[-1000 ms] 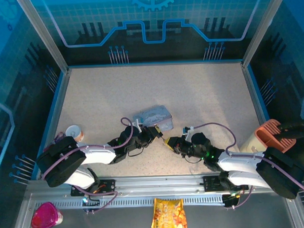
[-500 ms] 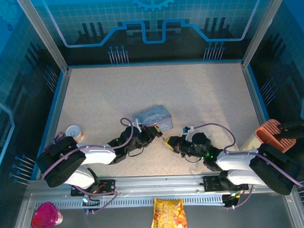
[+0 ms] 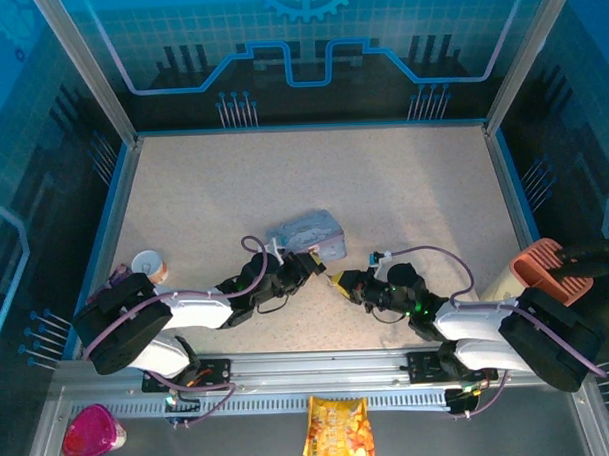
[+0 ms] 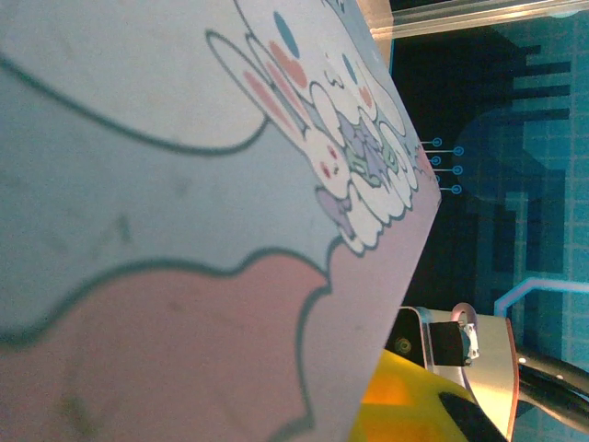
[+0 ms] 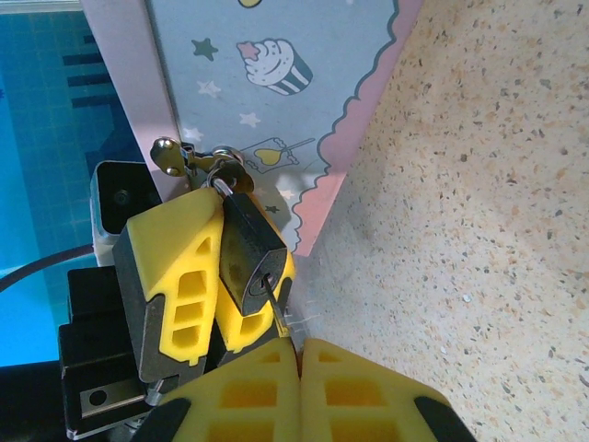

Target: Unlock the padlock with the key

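The tiny dark padlock (image 5: pixel 247 247) hangs by its silvery shackle (image 5: pixel 221 177) from the hasp of the pale grey-blue tin (image 5: pixel 267 92), which also appears from above as the tin (image 3: pixel 307 232). My left gripper (image 3: pixel 312 262) is shut on the padlock body, one yellow finger (image 5: pixel 170 272) on each side. My right gripper (image 5: pixel 299 354) is shut on the key (image 5: pixel 277 311). The key's thin blade points up into the keyhole on the padlock's underside. In the left wrist view the tin's cartoon-printed face (image 4: pixel 184 184) is pressed close to the camera.
An orange holder (image 3: pixel 549 269) stands at the right edge and a small cup (image 3: pixel 146 262) at the left. A pink container (image 3: pixel 92 433) and a snack bag (image 3: pixel 337 432) lie on the near metal ledge. The speckled tabletop (image 3: pixel 383 185) stretches behind the tin.
My right gripper has crept a little toward the padlock, bringing the key to the keyhole. The left gripper and tin stay put.
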Robot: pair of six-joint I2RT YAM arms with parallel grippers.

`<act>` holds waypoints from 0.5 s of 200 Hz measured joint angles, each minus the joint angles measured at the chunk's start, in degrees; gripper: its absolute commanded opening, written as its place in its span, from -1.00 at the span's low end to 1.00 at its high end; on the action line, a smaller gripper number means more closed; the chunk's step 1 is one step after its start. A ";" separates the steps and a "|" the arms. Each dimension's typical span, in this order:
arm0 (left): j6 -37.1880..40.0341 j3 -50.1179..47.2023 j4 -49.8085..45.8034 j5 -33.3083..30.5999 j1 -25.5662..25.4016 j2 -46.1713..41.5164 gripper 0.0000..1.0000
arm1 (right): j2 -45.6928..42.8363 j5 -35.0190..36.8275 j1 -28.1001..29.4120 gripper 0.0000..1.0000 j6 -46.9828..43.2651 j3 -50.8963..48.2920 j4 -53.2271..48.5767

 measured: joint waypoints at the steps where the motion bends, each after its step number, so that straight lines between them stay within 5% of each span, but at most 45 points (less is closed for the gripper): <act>1: 0.00 0.00 0.00 0.00 0.00 0.02 -1.00 | 0.00 0.00 0.00 -1.00 0.00 0.00 0.00; 100: -1.03 0.00 0.11 -0.02 0.00 0.00 -1.00 | 0.28 -0.11 0.02 -1.00 -0.02 0.04 0.13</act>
